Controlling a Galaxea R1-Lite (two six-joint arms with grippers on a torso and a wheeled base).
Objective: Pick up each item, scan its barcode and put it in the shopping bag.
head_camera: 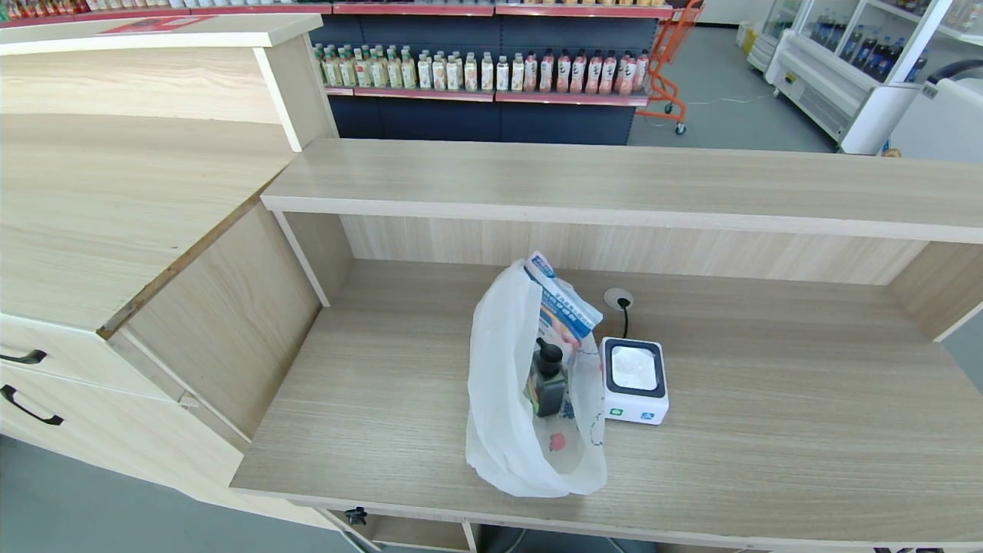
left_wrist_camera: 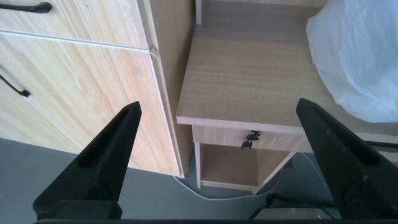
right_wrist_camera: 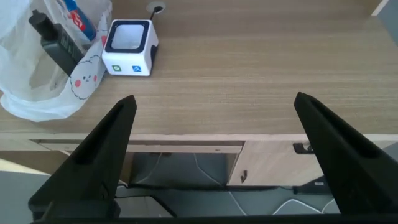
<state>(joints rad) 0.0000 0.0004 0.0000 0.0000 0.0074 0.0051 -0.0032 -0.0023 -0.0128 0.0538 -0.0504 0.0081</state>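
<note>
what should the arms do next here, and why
Probably just park the left gripper and right gripper, both open, in front of the counter. The pump bottle and blue packet already stand in the shopping bag beside the scanner, so likely nothing remains to pick.

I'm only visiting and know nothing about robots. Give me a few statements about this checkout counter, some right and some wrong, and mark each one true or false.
1. The dark pump bottle stands inside the shopping bag. True.
2. The scanner lies inside the bag. False: it stands on the counter beside the bag, on the robot's right of it.
3. The left gripper is shut on a packet. False: it is open and holds nothing.
4. The right gripper is open. True.
5. A blue and white packet sticks out of the bag's top. True.
</note>
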